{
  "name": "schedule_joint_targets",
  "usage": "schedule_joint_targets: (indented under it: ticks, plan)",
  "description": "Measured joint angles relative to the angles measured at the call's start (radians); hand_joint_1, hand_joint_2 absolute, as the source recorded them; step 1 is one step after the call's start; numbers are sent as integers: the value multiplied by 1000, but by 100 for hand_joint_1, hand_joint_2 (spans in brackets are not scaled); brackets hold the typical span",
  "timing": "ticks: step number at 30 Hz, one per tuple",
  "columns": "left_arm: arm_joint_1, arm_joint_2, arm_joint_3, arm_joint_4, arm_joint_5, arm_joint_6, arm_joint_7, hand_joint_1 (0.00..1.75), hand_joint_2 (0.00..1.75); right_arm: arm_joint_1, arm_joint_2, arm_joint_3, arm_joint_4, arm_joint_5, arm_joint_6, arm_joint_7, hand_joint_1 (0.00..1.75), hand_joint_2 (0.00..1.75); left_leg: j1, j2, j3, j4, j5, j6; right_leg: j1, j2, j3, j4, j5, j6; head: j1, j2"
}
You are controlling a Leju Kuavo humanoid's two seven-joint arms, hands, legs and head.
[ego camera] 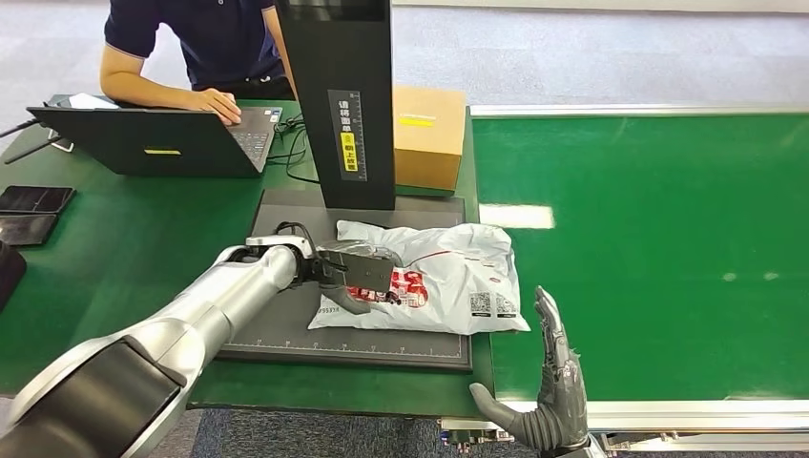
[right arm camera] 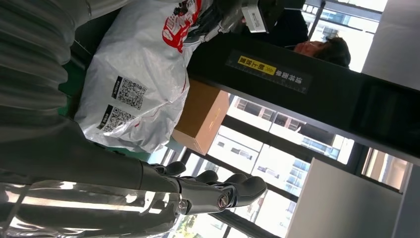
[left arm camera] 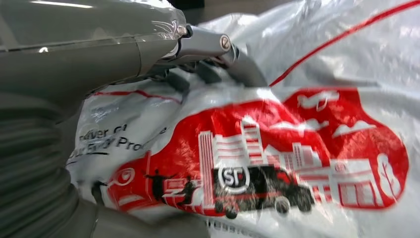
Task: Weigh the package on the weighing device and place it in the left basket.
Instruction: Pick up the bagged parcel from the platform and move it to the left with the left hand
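Now the one white package (ego camera: 434,277) lies on the dark weighing device (ego camera: 286,334), its long axis running left to right. From the left, the left hand (ego camera: 353,275) grips its near-left end, fingers over the top, thumb on the near side. The right hand (ego camera: 553,391) stands open just right of the package's near corner, empty. One cardboard box (ego camera: 429,134) sits far behind.

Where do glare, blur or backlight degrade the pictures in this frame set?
Head view: sharp and evenly lit, with one pale glare patch on the green belt. Left wrist view: the package is so close that its print is soft, with sheen on the plastic. Right wrist view: bright windows backlight the scene, leaving the right hand and black column dark.
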State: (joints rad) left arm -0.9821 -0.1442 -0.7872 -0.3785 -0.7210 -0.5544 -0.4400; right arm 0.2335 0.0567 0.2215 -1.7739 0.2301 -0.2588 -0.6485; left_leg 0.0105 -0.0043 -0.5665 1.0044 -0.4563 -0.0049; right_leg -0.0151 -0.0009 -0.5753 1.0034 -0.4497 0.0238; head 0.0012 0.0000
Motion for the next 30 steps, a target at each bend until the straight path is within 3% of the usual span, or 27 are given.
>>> schedule_joint_targets:
  ticks: [18,24,30]
  plan:
    - [33,48,9,2,89,158,-3,175,175,-9,25,-24,17,24,56,0,0,175,0,0,0,0,1,-1,1,0,0,0,0,-1,0,0]
    - [45,97,35,-14,128,225,-21,175,175,-13,30,-24,30,21,67,0,0,175,0,0,0,0,2,-2,2,0,0,1,1,-2,0,0]
    - [78,162,98,-86,190,367,-47,175,175,-15,34,-24,40,17,67,0,0,175,0,0,-1,-1,2,-3,2,0,-2,1,1,-2,0,0]
